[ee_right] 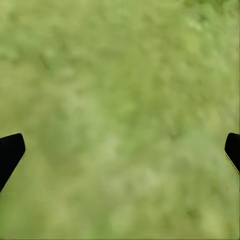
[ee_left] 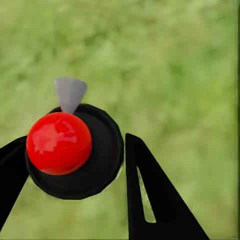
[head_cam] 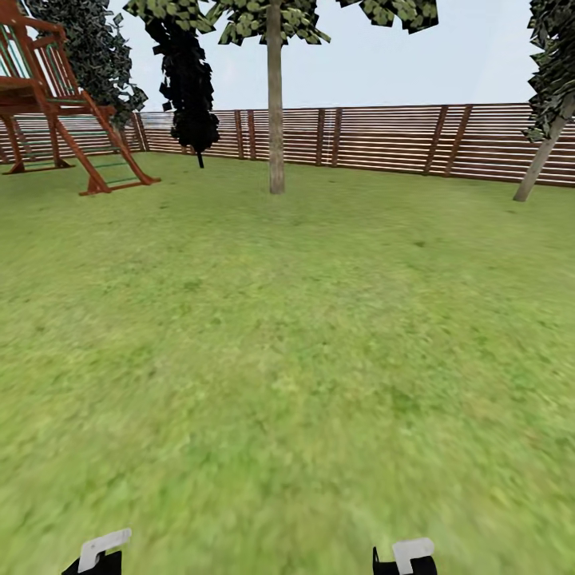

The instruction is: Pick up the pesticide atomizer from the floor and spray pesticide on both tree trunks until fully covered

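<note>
The left gripper (ee_left: 70, 165) is holding the atomizer (ee_left: 75, 150); the right gripper (ee_right: 120, 150) is gaping wide. Next, driving across the grass (head_cam: 287, 335) to a tree trunk (head_cam: 275, 120).

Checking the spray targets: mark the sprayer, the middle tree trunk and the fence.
sprayer (ee_left: 59, 143): left wrist view, red top.
middle tree trunk (head_cam: 275, 120): head view, mid-trunk bark.
fence (head_cam: 383, 136): head view, slats.

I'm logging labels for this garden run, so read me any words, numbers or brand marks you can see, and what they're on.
None can be read.
The atomizer in the left gripper shows a plain red knob, black cap and grey nozzle, no lettering.
The fence, play frame and tree trunk carry no signs.
</note>
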Controlling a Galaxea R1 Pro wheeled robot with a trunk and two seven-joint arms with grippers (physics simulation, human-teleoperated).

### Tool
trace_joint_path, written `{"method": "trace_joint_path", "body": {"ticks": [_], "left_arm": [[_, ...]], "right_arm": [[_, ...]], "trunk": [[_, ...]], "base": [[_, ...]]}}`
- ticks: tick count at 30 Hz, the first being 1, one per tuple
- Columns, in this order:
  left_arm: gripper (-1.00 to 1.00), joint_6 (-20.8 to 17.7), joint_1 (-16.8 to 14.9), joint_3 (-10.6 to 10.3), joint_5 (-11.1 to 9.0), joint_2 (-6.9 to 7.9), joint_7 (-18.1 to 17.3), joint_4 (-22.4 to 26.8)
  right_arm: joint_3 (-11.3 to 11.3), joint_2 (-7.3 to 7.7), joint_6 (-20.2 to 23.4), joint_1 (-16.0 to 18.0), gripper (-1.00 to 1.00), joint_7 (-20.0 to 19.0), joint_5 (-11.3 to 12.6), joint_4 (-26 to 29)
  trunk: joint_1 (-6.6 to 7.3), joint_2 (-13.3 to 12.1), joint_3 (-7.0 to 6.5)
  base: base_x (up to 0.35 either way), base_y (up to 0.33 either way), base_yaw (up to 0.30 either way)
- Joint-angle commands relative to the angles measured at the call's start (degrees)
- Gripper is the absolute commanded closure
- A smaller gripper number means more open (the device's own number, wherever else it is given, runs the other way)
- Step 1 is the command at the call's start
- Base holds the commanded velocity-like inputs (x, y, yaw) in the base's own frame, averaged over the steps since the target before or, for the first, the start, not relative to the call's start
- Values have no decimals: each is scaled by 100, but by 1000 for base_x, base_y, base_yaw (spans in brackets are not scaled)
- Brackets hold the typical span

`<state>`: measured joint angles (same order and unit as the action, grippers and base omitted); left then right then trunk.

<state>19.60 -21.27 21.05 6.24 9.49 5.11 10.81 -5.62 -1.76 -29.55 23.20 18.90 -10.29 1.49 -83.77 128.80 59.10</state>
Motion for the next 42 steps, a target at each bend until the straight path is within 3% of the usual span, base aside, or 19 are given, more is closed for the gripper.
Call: {"method": "trace_joint_path", "body": {"ticks": [1,42], "left_arm": [[100,0,0,-1,0,0,1,1],[100,0,0,-4,0,0,1,0]], "right_arm": [[0,0,1,0,-100,0,0,-1],[0,0,2,0,-100,0,-1,-1]], "trunk": [[0,0,0],[0,0,0]], "base": [[337,0,0],[337,0,0]]}}
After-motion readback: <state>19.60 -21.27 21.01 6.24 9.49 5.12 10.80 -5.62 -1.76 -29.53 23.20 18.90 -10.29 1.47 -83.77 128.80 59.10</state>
